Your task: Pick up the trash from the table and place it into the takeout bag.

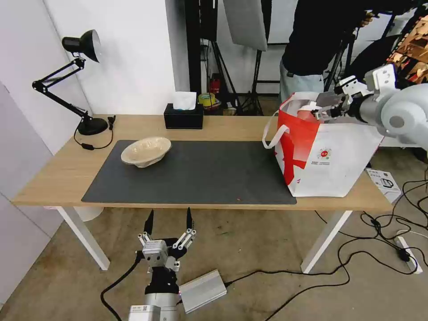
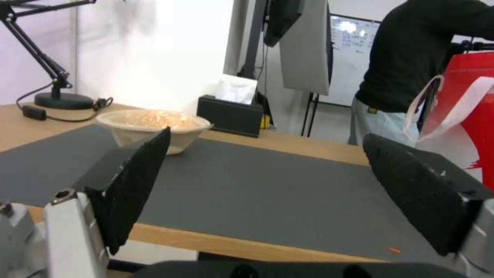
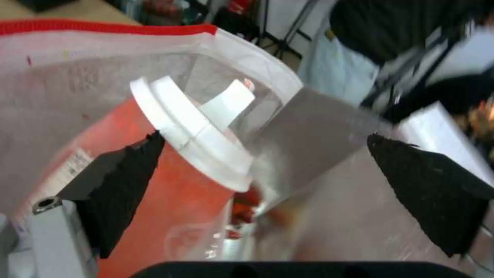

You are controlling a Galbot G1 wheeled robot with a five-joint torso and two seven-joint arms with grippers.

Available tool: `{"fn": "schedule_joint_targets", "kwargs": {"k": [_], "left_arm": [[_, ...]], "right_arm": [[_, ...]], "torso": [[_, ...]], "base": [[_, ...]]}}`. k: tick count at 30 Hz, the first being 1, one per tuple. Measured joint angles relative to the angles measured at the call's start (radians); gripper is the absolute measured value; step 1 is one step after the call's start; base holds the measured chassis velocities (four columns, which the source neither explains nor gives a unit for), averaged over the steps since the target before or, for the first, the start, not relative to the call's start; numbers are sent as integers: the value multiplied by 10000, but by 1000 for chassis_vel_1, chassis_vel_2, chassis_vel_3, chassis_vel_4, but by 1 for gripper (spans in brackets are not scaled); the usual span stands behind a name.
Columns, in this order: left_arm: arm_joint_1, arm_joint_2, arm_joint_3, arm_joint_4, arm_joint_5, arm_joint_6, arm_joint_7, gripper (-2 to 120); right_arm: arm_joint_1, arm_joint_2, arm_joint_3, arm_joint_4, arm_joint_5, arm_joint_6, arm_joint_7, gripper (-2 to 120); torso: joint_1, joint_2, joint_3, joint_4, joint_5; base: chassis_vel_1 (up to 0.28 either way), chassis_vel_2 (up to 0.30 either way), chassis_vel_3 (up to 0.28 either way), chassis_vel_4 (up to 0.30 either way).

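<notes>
Drop-off step: right gripper [image 1: 327,104], jaws spread over the takeout bag [image 1: 330,156], w/ red drink cup [image 3: 170,185] lying inside, apparently released; left gripper [image 1: 169,223] open above table [image 1: 53,174] height; next target, probably: beige pulp bowl [image 1: 146,150] on mat.

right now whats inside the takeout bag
The red drink cup with its white lid leans inside the takeout bag, foil lining around it. Red scraps show beneath; the bottom is covered.
</notes>
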Motion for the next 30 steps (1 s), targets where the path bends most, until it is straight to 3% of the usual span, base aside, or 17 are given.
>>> {"fn": "schedule_joint_targets", "kwargs": {"k": [2,15,16,19,25,30], "left_arm": [[-16,0,0,18,-15,3,1,100],[-75,0,0,116,-51,12,-1,100],[-78,0,0,136,-54,14,-2,100],[-87,0,0,144,-56,16,-2,100],[-98,0,0,154,-72,22,-6,100],[-98,0,0,160,-74,23,-6,100]], "right_arm": [[223,41,-113,-118,-741,4,-773,100],[467,254,-255,-536,-3259,23,-2574,100],[500,265,-197,-623,-3989,33,-3298,100],[570,273,-182,-696,-4440,94,-3856,100],[714,212,-95,-827,-6951,1330,-5540,100],[766,193,-95,-851,-6951,1489,-5745,100]], "torso": [[0,1,0,-1,1],[0,0,0,0,0],[0,1,0,0,0],[0,1,0,0,0],[0,1,-1,-1,0],[0,0,0,1,-1]], "base": [[0,0,0,0],[0,0,0,0],[0,0,0,0],[0,0,0,0],[0,0,0,0],[0,0,0,0]]}}
